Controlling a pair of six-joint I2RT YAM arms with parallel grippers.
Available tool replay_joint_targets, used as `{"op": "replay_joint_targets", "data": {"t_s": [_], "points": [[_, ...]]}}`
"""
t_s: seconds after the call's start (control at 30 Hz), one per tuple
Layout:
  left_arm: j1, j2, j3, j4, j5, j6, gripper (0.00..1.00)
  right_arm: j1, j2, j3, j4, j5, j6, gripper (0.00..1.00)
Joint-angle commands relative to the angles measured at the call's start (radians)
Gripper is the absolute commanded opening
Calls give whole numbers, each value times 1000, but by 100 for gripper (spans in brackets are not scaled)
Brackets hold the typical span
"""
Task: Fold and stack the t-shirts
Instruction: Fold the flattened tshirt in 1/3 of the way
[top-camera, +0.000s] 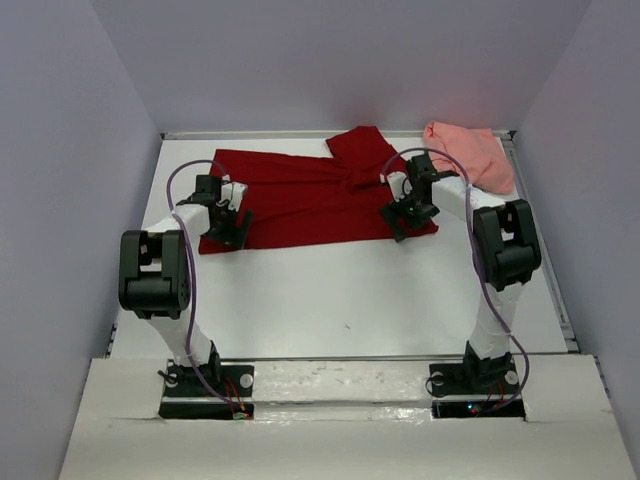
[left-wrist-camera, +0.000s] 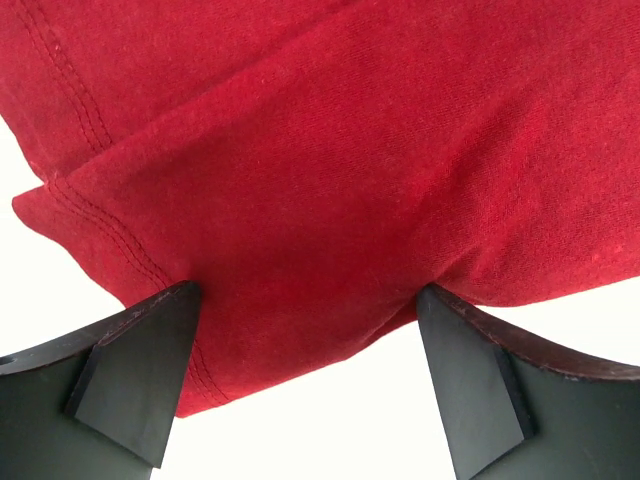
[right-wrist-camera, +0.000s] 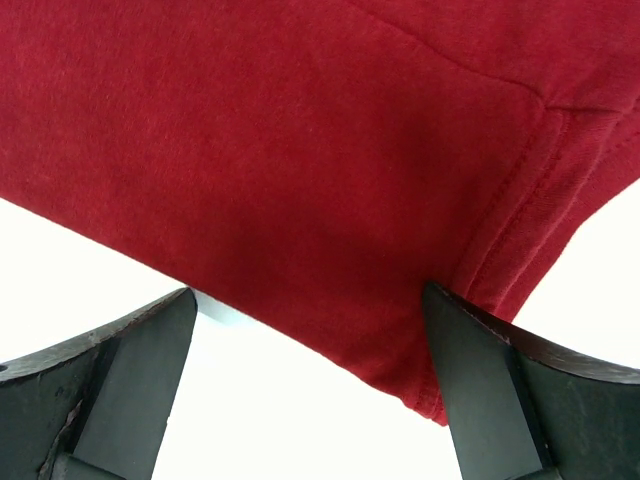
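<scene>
Top cam: dark red shirt (top-camera: 300, 205) lies spread across the far half of the white table (top-camera: 350, 300), w/ one part folded over and bunched twd the back, right of centre. Pink shirt (top-camera: 470, 155) sits crumpled at the far R corner, just beside the red one. L gripper (top-camera: 228, 228) is low at the red shirt's near-L corner and R gripper (top-camera: 400, 218) is low at its near-R corner. From this view I can't tell how wide the fingers stand.

Wrist cams fill that in. L wrist: fingers (left-wrist-camera: 130, 370) wide apart, straddling a corner of red cloth that points back btwn them. A double-stitched hem (left-wrist-camera: 100, 240) runs down the L side, and a second layer shows above it. R wrist: fingers (right-wrist-camera: 480, 390) also wide apart, w/ the cloth's near edge slanting across and a stitched hem (right-wrist-camera: 520, 210) by the R finger. Nothing is clamped on either side. The fingertips meet the cloth edge in both views, but can't tell if they're touching or just above.

Edges/room: the red shirt's near edge runs roughly straight btwn the two grippers. White tabletop shows from that edge down to the arm bases. Grey walls (top-camera: 70, 150) stand close on the L, R and back. A metal rail (top-camera: 560, 290) lines the R side.
</scene>
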Motion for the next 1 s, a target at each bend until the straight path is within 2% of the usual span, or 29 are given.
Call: {"op": "replay_joint_targets", "data": {"t_s": [0.0, 0.6, 0.97], "points": [[2, 27, -10, -90, -55, 31, 99, -16, -64, -66, -94, -18, 15, 100], [2, -120, -137, -247, -89, 92, 99, -25, -188, -139, -183, -12, 1, 100], [2, -165, -159, -270, -89, 98, 99, -25, -241, -164, -231, -20, -7, 100]]}}
